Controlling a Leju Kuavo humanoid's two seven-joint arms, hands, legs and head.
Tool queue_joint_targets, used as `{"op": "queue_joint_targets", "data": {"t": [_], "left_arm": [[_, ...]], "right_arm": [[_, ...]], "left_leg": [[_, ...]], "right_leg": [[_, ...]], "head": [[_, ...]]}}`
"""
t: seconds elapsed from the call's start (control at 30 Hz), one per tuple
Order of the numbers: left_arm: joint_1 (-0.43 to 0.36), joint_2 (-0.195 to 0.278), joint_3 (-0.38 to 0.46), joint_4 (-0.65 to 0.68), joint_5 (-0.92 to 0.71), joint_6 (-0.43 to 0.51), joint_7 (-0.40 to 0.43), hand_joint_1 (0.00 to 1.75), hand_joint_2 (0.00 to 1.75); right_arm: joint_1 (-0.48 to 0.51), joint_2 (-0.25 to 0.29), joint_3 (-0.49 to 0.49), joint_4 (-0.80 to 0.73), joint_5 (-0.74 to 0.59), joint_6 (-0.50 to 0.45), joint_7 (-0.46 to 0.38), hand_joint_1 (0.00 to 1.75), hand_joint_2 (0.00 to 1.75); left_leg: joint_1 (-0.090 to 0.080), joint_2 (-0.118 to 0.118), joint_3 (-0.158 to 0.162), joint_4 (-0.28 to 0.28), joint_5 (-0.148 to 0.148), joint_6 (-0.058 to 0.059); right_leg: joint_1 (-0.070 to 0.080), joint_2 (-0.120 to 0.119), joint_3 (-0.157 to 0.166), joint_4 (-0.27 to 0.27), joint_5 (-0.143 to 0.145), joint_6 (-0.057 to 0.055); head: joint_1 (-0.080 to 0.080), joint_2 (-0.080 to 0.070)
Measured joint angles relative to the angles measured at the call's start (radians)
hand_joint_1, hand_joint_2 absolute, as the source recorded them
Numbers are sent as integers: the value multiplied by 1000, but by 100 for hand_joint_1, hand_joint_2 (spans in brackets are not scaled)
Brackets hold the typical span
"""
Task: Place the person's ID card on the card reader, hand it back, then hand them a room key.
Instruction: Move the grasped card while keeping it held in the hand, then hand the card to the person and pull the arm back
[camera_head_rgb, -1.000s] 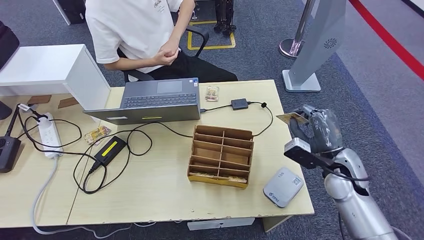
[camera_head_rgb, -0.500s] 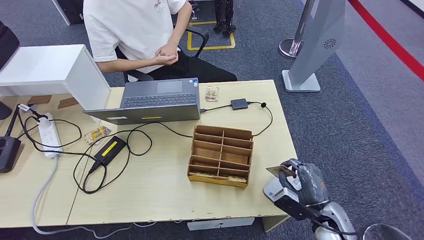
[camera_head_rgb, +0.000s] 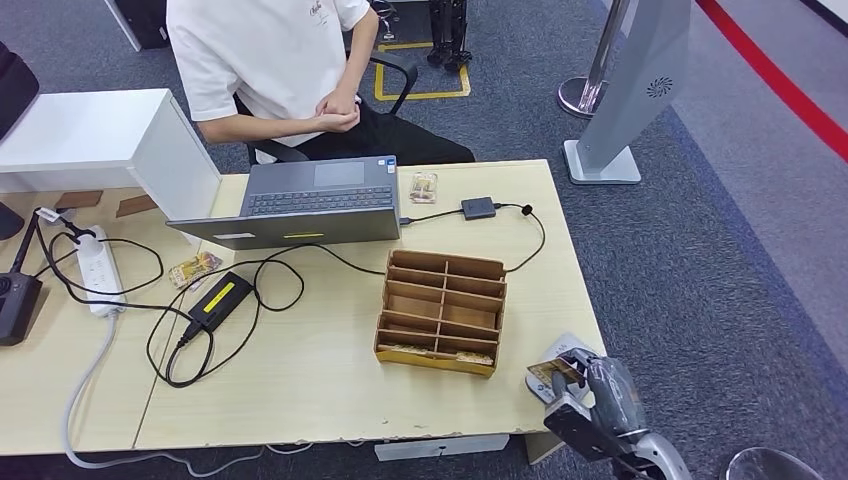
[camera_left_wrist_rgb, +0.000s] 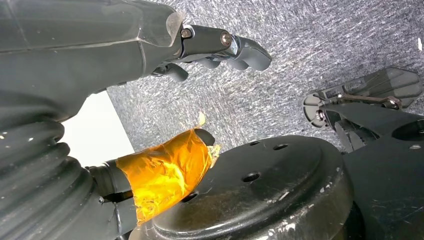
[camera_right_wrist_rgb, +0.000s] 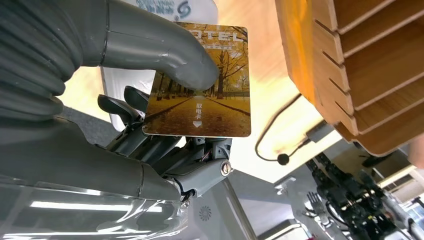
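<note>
Left of your work stand the grey laptop (camera_head_rgb: 300, 205) and the compartmented wooden card rack (camera_head_rgb: 441, 312) on the pale wooden table (camera_head_rgb: 300, 370). Your right hand (camera_head_rgb: 590, 385), pinching the autumn-avenue printed card (camera_right_wrist_rgb: 205, 85) under its thumb, has swung down from beside the table to the grey-white card reader (camera_head_rgb: 545, 372), so the card now hovers ready to lay flat. Your left hand (camera_left_wrist_rgb: 220, 47) hangs over carpet, fingers apart, holding nothing.

Bright, even overhead light and soft shadows in the head view; wrist views sharp, with glare on plastic
</note>
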Motion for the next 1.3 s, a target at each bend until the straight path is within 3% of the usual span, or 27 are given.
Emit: {"op": "queue_joint_targets", "data": {"t": [0.37, 0.67, 0.87, 1.3], "left_arm": [[0, 2, 0, 0, 2, 0, 0, 0, 175], [0, 5, -3, 0, -8, -7, -2, 0, 175], [-6, 3, -4, 0, -16, -7, -68, 0, 175], [-25, -2, -36, 0, -52, -15, -66, 0, 175]], "right_arm": [[-3, 13, 3, 37, -9, -2, 3, 175, 175], [-56, 10, 3, -32, -39, 27, -29, 175, 175], [-183, -11, 3, -109, -53, 73, -34, 175, 175], [-493, -21, 53, -79, 30, 81, 34, 175, 175]], "left_leg": [[0, 0, 0, 0, 0, 0], [0, 1, 0, 0, 0, 0], [0, 3, 1, 0, 1, 0], [0, 4, 0, 0, 1, -1]], "right_leg": [[0, 0, 0, 0, 0, 0], [0, 1, 0, 0, 1, 0], [0, 3, 0, 0, 2, -1], [0, 4, 0, 1, 3, 0]], "head": [[0, 0], [0, 0], [0, 0], [0, 0]]}}
